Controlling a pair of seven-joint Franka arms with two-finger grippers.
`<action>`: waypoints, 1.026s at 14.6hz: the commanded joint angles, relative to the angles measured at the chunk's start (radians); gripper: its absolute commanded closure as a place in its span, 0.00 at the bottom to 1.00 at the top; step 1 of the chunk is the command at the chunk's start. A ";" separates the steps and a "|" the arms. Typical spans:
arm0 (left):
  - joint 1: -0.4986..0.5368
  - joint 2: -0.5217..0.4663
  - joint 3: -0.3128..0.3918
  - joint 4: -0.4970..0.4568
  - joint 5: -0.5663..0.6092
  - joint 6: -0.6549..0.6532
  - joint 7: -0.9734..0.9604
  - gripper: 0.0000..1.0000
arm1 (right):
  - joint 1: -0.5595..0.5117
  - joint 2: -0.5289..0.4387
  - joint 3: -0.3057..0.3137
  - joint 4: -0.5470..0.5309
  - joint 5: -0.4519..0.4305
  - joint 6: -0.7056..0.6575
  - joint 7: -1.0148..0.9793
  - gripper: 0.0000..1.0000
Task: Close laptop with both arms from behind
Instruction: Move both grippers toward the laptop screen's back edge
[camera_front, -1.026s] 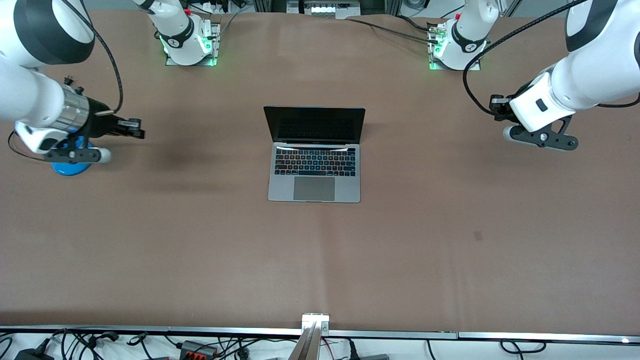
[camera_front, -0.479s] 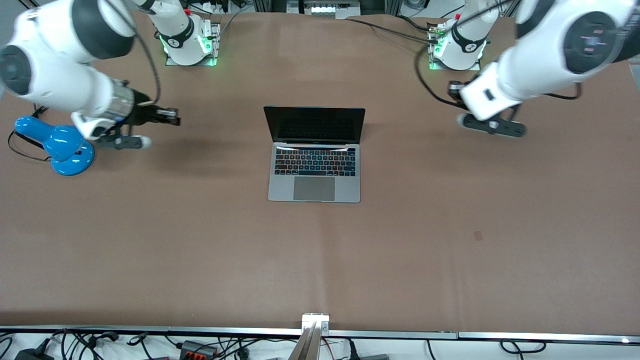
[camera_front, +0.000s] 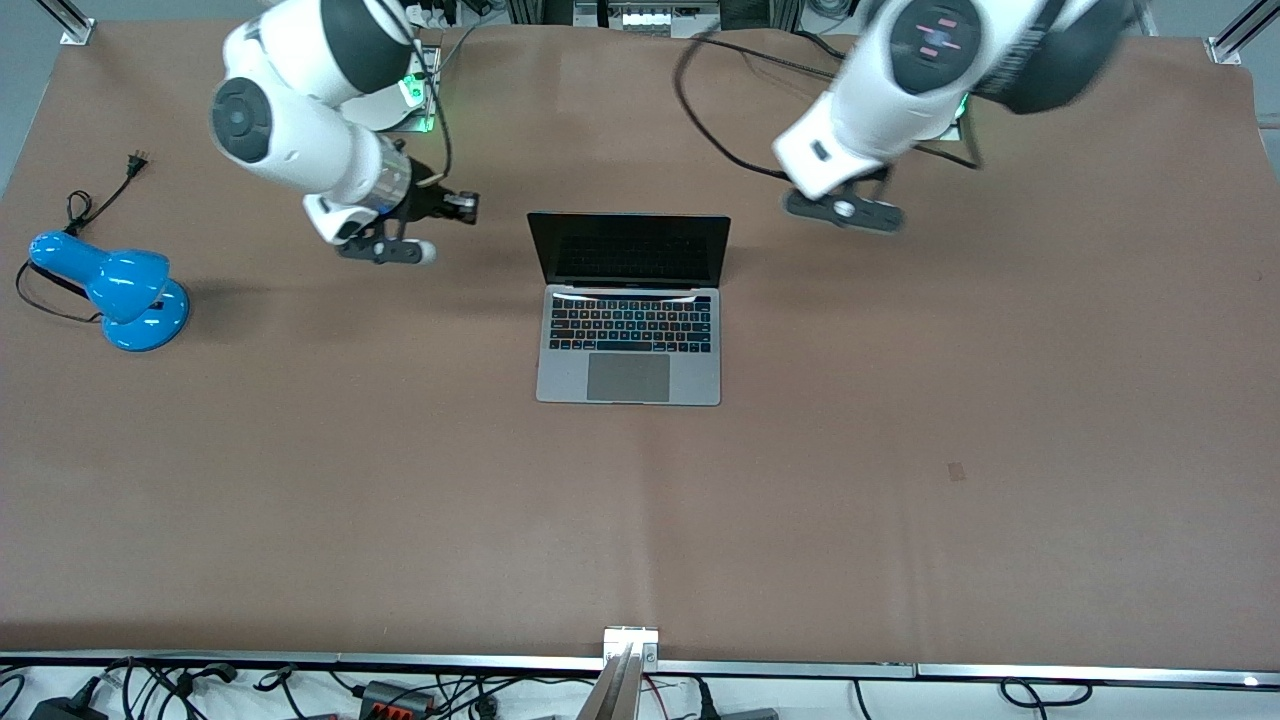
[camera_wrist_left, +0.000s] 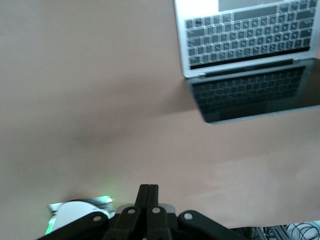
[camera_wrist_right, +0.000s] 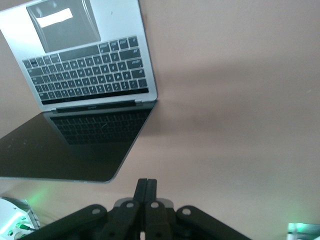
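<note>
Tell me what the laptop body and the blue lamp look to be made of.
Laptop: likely metal, matte grey; its deck shines evenly in the right wrist view, and the screen is glossy black. Blue lamp: glossy, probably painted metal or plastic; bright highlights on its shade.

Both arms are glossy white with black joint bands and trailing black cables, each ending in a black two-fingered tool, with green lights glowing at their bases.

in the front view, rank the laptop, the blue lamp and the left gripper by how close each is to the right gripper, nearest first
1. the laptop, open at mid-table, beside the right gripper.
2. the blue lamp, at the right arm's end of the table.
3. the left gripper, over the table toward the left arm's end.
</note>
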 joint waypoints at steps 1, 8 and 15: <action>0.017 -0.117 -0.023 -0.160 -0.063 0.079 -0.008 0.99 | 0.050 -0.034 -0.009 -0.048 0.033 0.027 0.039 1.00; 0.014 -0.177 -0.148 -0.365 -0.180 0.344 -0.011 0.99 | 0.171 -0.066 -0.009 -0.135 0.109 0.066 0.072 1.00; 0.011 -0.091 -0.231 -0.447 -0.247 0.789 -0.009 0.99 | 0.253 0.007 -0.009 -0.154 0.106 0.277 0.115 1.00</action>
